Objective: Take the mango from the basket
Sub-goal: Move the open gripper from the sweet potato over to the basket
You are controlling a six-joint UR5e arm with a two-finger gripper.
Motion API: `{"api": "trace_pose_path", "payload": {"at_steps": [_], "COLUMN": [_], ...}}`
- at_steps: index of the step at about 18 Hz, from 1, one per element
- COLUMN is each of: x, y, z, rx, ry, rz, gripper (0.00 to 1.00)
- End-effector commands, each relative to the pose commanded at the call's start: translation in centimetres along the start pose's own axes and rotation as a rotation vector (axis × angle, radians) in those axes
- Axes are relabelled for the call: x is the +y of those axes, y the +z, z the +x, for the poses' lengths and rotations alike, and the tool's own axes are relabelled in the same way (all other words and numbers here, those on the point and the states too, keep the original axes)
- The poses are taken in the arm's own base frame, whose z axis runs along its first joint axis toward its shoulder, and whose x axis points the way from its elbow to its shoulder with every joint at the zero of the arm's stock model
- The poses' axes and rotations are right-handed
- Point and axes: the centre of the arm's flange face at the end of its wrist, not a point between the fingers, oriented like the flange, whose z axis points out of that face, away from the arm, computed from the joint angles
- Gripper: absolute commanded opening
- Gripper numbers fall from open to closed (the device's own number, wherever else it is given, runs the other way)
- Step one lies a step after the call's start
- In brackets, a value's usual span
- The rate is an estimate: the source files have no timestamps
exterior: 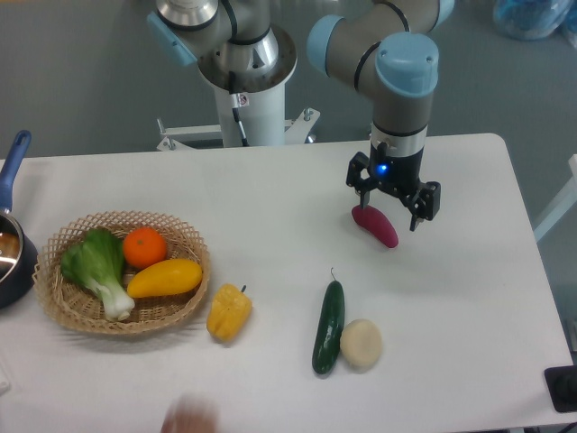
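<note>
**One long reach stands between the arm and the fruit**

Fixed camera: The gripper (394, 206) hangs over the right half of the table (270, 189), towards its back edge, jaws spread apart and holding nothing. A purple sweet potato (375, 225) lies on the table under it; whether the fingers touch it I cannot tell. The mango (165, 277) lies well apart from there, in the basket (185, 307) near the table's left edge. It sits along the basket's front right side, long axis nearly level, with the orange (144, 246) just behind it and the bok choy (97, 271) touching or nearly touching its left end.

The step in hand, as I judge it, is the approach. To do it well, the arm should lift clear of the sweet potato, cross to the basket, and come down from above with the fingers set across the mango's short width at its middle. The open jaws should straddle it without pressing on the orange or catching the wicker rim. The smooth skin may slip, so a centred, firm close matters. The yellow pepper (229, 312) just outside the basket is a look-alike to avoid. The cucumber (328, 327) and the pale round vegetable (361, 343) near the front edge are out of the way.
</note>
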Motion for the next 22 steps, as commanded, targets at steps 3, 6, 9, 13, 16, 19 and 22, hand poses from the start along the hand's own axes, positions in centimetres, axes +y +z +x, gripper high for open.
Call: {"api": "trace_pose_path", "payload": {"at_steps": [3,6,9,13,16,19,22], "x": [0.0,-0.1,-0.6,-3.1,-6.7,-10.0,-13.2], "y": [0.0,-0.1,-0.3,0.0,0.6,0.3,-0.1], "z": [0.0,0.1,0.3,2.4,5.6,7.8,10.6], "rx": [0.0,0.0,-0.005,0.012,0.033,0.039,0.043], "ry": [0.002,0.005,0.013,0.009,-0.072,-0.087,-0.015], "rz": [0.001,0.005,0.008,0.016,0.03,0.046,0.061], "gripper": [1.0,1.0,1.0,1.0,1.0,1.0,1.0]}}
